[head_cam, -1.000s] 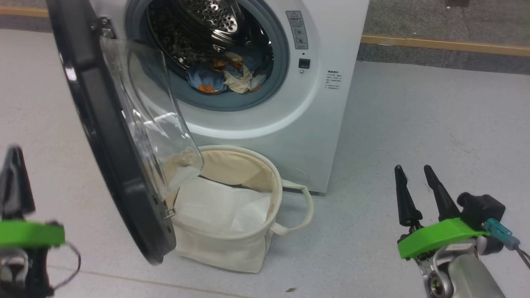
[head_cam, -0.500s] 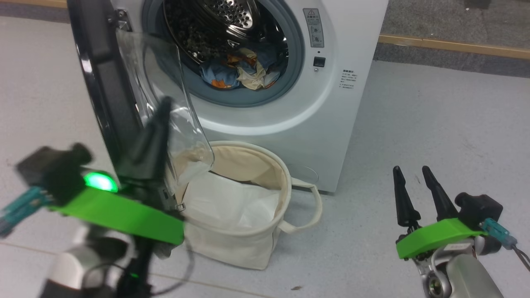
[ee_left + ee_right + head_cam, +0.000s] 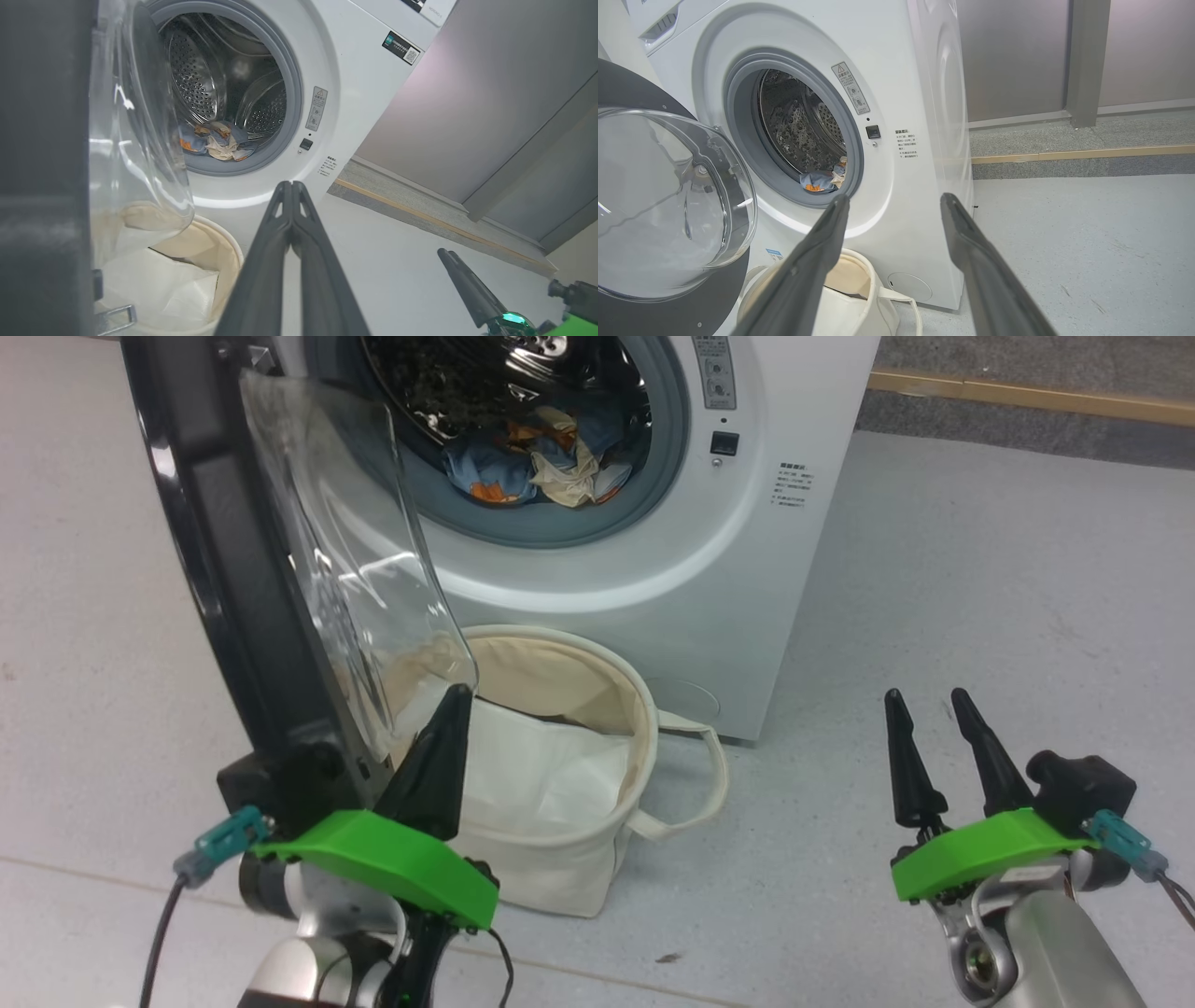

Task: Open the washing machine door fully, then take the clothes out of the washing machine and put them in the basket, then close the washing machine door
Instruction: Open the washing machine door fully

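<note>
At the door (image 3: pixel 233 616), ajar by the basket (image 3: pixel 560 677), the left gripper (image 3: pixel 456 700), fingers closed, should push its inner side steadily outward; right gripper (image 3: pixel 924 700) hangs apart, fingers spread; clothes (image 3: pixel 532 467) lie in the drum (image 3: pixel 448 373).

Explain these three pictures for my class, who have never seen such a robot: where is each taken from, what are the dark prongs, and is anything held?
This is a two-armed wheeled robot. One picture comes from its head camera, looking down at both grippers; the other two come from wrist cameras, looking along each gripper's two dark fingers. The left gripper is shut and empty, close to the open washing machine door. The right gripper is open and empty. On the floor stands the washing machine, blue patterned clothes in its drum. Before it sits a cream basket holding a white sheet.
</note>
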Available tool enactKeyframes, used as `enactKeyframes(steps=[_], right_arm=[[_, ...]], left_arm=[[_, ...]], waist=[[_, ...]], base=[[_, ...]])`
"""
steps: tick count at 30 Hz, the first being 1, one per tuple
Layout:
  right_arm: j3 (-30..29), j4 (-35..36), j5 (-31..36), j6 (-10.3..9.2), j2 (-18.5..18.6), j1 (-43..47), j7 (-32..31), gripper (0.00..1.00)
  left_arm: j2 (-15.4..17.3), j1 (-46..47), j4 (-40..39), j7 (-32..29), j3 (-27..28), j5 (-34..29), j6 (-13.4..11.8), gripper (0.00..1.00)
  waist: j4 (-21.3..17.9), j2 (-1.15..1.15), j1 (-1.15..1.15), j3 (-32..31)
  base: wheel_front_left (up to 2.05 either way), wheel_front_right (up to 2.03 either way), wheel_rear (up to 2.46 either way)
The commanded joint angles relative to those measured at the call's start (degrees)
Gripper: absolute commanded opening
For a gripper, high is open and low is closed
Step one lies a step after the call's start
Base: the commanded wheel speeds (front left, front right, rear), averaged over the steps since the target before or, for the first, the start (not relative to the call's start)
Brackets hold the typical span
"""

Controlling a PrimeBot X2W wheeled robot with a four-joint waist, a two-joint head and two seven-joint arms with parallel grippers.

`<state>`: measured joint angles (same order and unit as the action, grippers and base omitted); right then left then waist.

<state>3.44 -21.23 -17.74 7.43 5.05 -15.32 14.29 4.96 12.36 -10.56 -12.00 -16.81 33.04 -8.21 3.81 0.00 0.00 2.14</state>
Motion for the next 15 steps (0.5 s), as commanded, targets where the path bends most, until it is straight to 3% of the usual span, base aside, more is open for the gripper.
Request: enactKeyframes(steps=[1,6,15], right_arm=[[1.4,2.1,-0.1,0.06,0.0,-2.6,0.7,1.0],[1.6,2.3,0.0,0.06,-0.1,-2.8,0.7,1.0],[2.4,2.6,-0.5,0.06,-0.4,-2.4,0.7,1.0]], left_arm=[[-0.2,2.2,0.3,1.9,2.4,-0.7,-0.7,0.0],[-0.3,3.2,7.8,5.1,3.3,-2.5,-2.5,0.0],[0.0,3.7,13.2,8.7,5.8,-2.8,-4.1,0.0]], waist=[[0.1,0.0,0.0,0.2],[0.9,0.0,0.0,0.5],[3.6,0.0,0.0,0.3]], base=[[0.0,0.0,0.0],[0.0,0.0,0.0],[0.0,0.0,0.0]])
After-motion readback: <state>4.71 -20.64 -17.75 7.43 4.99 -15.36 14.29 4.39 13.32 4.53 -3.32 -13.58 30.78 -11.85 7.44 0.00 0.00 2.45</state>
